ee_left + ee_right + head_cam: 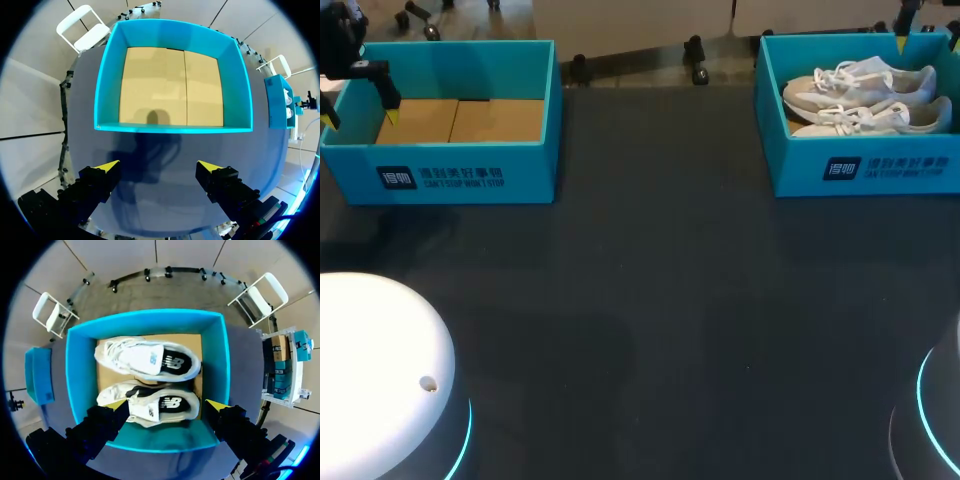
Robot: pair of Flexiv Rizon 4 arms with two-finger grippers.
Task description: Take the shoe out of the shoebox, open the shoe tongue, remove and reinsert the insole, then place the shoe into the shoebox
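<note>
Nearest the head camera sit two rounded robot bases, a white one (pixel 375 370) at the left and a darker one (pixel 935 420) at the right, on the dark table (pixel 660 320). Farther back stand two teal shoeboxes: the left shoebox (pixel 450 175) shows only its tan cardboard floor, while the right shoebox (pixel 865 165) holds two white shoes lying side by side, the nearer shoe (pixel 870 120) just in front of the farther shoe (pixel 860 85). From the left wrist view, the left gripper (pixel 159 172) hangs above the table just short of the left shoebox's near wall, its yellow-tipped fingers spread wide with nothing between them. From the right wrist view, the right gripper (pixel 166 407) hovers over the right shoebox, fingers released and wide apart, straddling the nearer shoe from above without touching it; both insoles appear seated, with dark heel linings showing. Both shoes lying in the box fits two stages alike: a shoe waiting to be lifted out, or a shoe set back after its insole was refitted. My judgement is that the pictures cannot settle which. If a lift is coming, it would call for lowering the fingers to either side of the nearer shoe's body, clear of the box wall and the neighbouring shoe.
</note>
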